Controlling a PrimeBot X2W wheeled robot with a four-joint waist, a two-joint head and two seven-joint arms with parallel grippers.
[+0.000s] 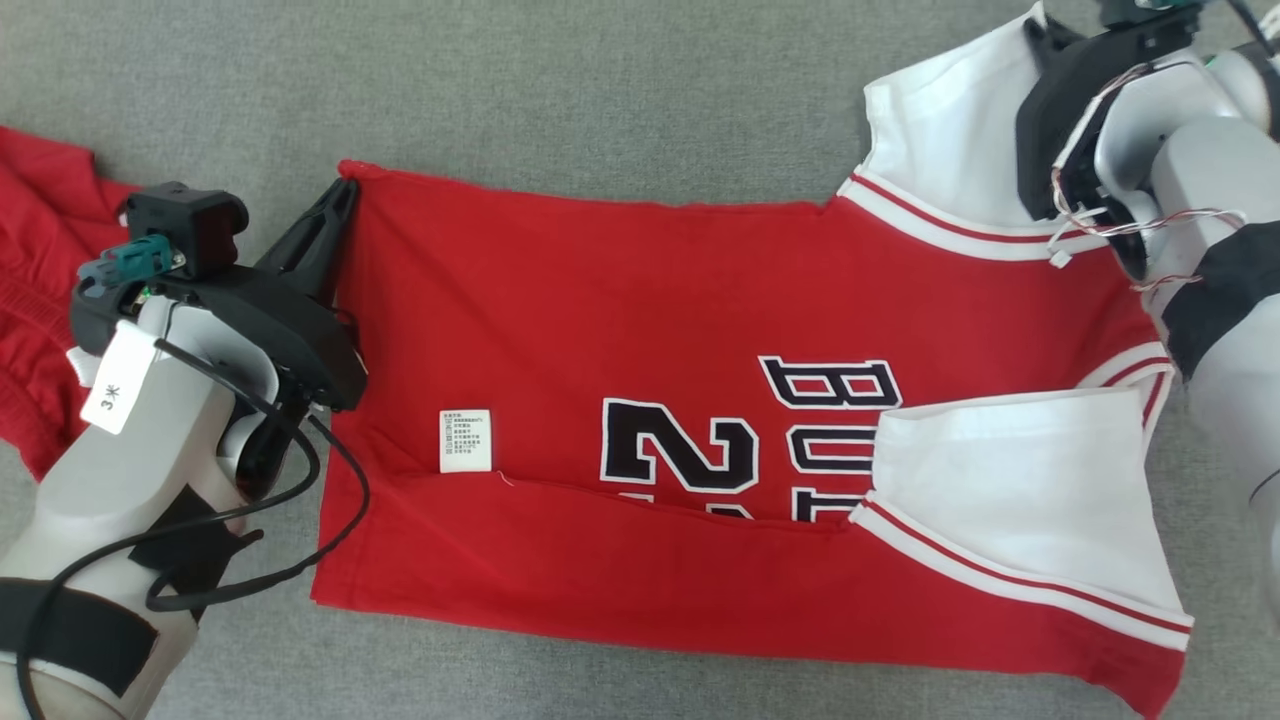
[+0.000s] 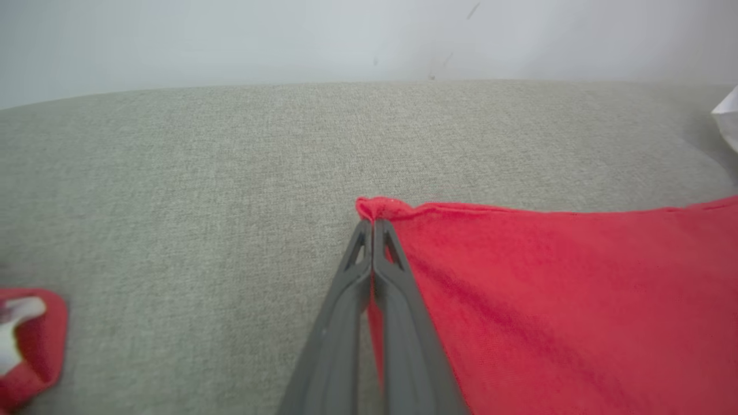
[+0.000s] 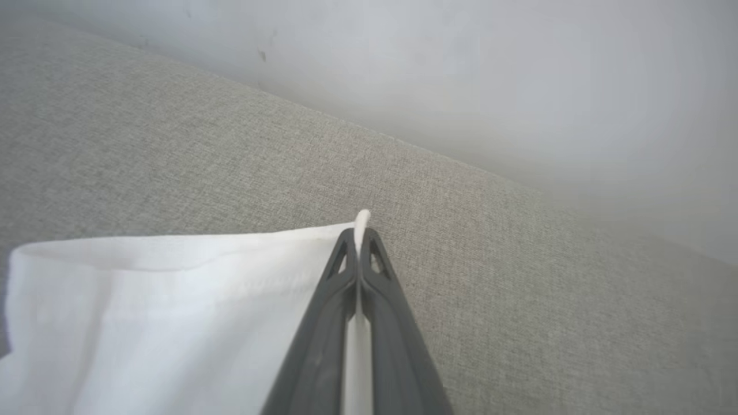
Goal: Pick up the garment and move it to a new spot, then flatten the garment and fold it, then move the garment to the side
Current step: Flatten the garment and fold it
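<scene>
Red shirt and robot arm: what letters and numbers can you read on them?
"BU": black letters on the red jersey; further letters are covered by folds.
"2": black number on the jersey, partly covered.
"3米": white tag on the left arm.
Care label on the jersey: too small to read.
</scene>
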